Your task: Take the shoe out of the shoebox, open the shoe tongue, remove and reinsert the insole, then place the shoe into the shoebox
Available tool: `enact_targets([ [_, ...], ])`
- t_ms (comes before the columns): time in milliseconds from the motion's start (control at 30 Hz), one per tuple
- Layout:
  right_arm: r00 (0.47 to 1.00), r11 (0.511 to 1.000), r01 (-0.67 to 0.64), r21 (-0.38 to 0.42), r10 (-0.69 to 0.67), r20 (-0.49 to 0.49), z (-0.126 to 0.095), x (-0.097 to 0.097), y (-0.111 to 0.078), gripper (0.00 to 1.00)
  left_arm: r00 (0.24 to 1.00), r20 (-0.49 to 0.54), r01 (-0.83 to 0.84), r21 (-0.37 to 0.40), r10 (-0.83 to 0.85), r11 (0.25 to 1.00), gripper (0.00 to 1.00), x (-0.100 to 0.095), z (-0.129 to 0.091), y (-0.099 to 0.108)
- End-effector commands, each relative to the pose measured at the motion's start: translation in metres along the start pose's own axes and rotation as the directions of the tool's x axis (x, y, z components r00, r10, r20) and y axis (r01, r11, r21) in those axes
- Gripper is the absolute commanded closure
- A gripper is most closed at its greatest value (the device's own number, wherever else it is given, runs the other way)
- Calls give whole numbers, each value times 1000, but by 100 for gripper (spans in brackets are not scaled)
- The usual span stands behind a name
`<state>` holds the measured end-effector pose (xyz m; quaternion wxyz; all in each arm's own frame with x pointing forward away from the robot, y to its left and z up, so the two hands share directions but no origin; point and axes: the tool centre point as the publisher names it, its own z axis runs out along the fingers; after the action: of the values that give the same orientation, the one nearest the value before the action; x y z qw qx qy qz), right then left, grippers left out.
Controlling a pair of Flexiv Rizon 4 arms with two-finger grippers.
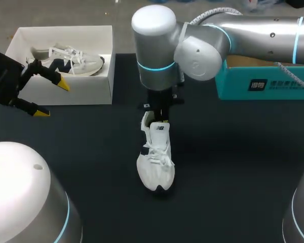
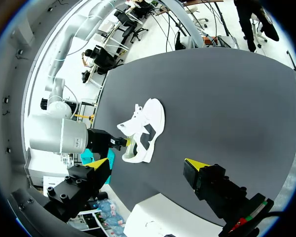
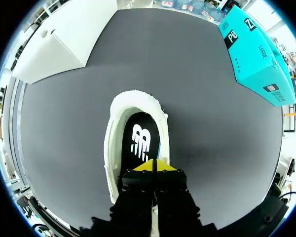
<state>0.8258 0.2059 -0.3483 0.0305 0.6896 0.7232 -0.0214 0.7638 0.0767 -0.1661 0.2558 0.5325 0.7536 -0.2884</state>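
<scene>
A white shoe (image 1: 156,158) stands on the dark table, toe toward the front; in the left wrist view the same shoe (image 2: 147,126) lies well ahead of the fingers. My right gripper (image 1: 160,117) hangs over its heel opening. In the right wrist view the right gripper (image 3: 154,166) is shut, its yellow tips together on the tongue side of the black insole (image 3: 140,140); whether they pinch it I cannot tell. My left gripper (image 1: 51,97) stands open in front of the white shoebox (image 1: 99,86), which holds a second shoe (image 1: 71,61). Nothing lies between the fingers of the left gripper (image 2: 147,164).
A teal box (image 1: 263,81) sits at the back right, behind my right arm; it is ahead and to one side of the shoe in the right wrist view (image 3: 256,54). Bare dark tabletop (image 1: 233,162) surrounds the shoe.
</scene>
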Motion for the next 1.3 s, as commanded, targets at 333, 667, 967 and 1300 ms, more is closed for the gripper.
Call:
enact_targets([
  [333, 998, 994, -66, 85, 68, -19, 11, 23, -2, 100, 1000, -4, 1, -1, -1, 1000, 0, 0, 0, 0],
  [667, 996, 989, -57, 133, 65, -53, 15, 18, -14, 54, 1000, -4, 1, -1, -1, 1000, 0, 0, 0, 0],
  [967, 995, 987, -69, 145, 79, -62, 13, 18, -19, 0, 1000, -4, 1, -1, -1, 1000, 0, 0, 0, 0],
  [1300, 992, 985, -93, 147, 104, -72, 11, 15, -24, 0, 1000, -4, 1, -1, -1, 1000, 0, 0, 0, 0],
])
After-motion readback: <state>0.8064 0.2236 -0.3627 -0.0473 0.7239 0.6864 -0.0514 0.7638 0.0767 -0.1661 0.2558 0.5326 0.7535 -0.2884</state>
